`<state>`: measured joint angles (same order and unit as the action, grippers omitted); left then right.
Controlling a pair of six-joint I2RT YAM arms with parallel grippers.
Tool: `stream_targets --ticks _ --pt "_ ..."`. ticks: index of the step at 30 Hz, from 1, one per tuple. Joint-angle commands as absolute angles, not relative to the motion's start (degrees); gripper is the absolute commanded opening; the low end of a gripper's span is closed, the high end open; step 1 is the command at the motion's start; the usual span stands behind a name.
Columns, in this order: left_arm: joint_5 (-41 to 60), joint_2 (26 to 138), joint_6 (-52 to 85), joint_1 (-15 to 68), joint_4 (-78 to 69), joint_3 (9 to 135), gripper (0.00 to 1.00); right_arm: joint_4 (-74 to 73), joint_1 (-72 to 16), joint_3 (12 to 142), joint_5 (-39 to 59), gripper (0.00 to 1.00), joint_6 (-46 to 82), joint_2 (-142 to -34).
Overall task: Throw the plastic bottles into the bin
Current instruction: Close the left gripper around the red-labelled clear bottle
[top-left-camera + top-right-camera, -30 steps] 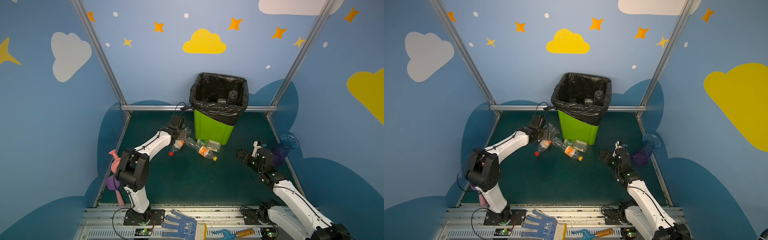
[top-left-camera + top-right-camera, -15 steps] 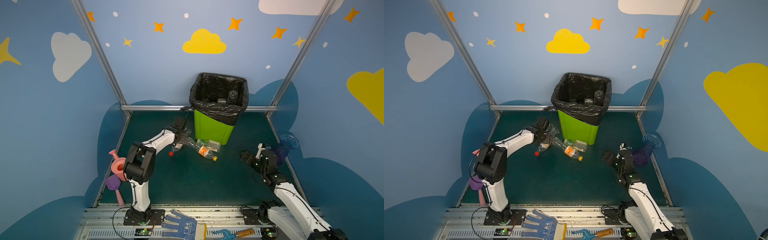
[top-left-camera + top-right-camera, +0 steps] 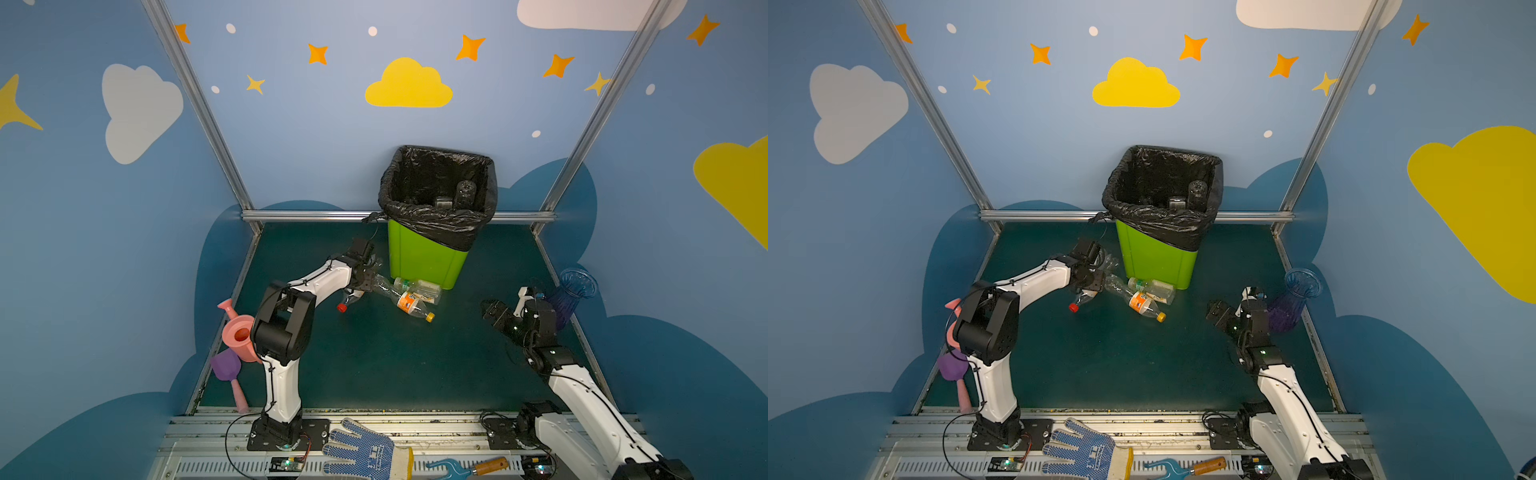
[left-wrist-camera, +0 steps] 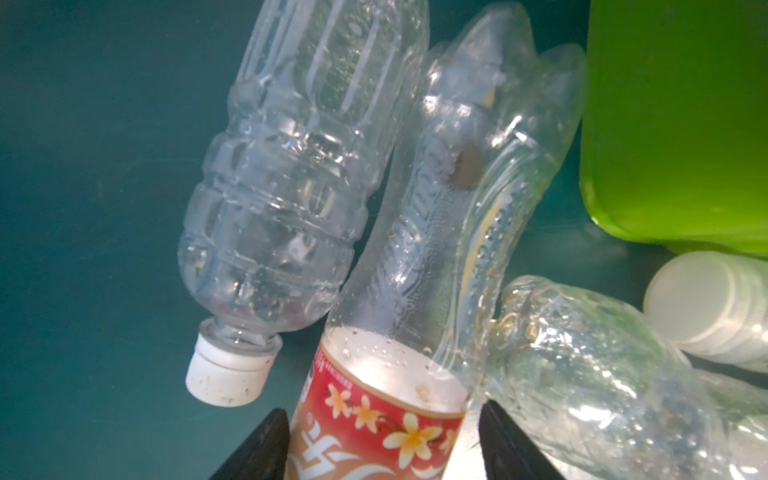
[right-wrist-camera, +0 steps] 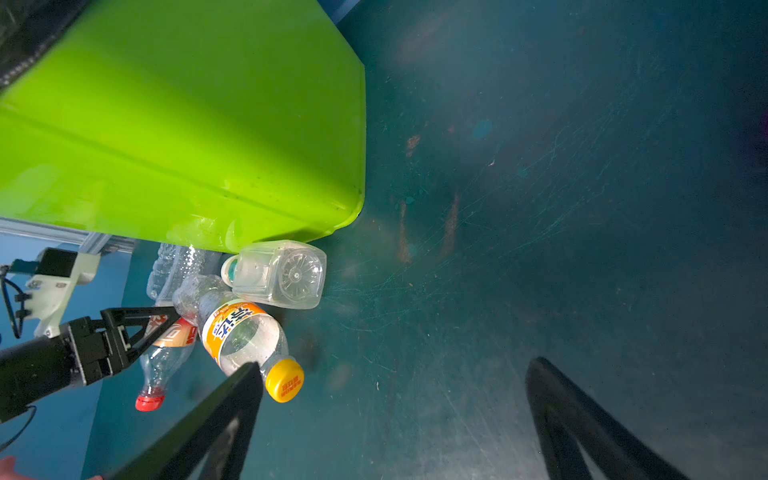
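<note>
In both top views, a few plastic bottles [image 3: 409,300] [image 3: 1142,303] lie jumbled on the green desk [image 3: 374,365] at the foot of the bin [image 3: 424,257]. Shapes inside its black liner are too dim to name.

Left wrist view: the left jaws straddle the red-labelled bottle [image 4: 374,428] at its label, probably the firmest hold on a light, crushable, slick shell. Whether they pinch cannot be told, and its cap is cut off.

Right wrist view: the right jaws stand wide apart and empty. The orange-labelled bottle [image 5: 239,332] half hides its neighbours.

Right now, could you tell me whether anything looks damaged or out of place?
The red-label bottle lying near the bin is crushed and bent along its clear body. A blue work glove also lies on the front rail.
</note>
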<state>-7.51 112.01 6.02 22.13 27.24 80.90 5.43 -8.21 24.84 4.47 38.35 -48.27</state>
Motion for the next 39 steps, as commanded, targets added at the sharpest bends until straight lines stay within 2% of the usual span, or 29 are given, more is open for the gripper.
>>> stream_targets --ticks 1,5,21,39 --pt "-6.69 113.09 5.76 21.91 28.76 82.16 0.69 5.46 -7.5 24.49 5.88 0.98 38.93 -48.43" --pt "-6.25 112.81 5.71 21.88 28.48 80.98 0.65 5.34 -6.92 24.51 6.46 0.98 39.23 -48.53" --pt "-4.83 109.14 6.79 22.09 29.97 75.78 0.62 5.44 -4.86 24.63 8.0 0.98 39.99 -48.62" --pt "-5.08 100.34 12.72 26.62 34.78 65.92 0.6 5.58 -4.07 24.22 8.95 0.98 41.08 -47.84"
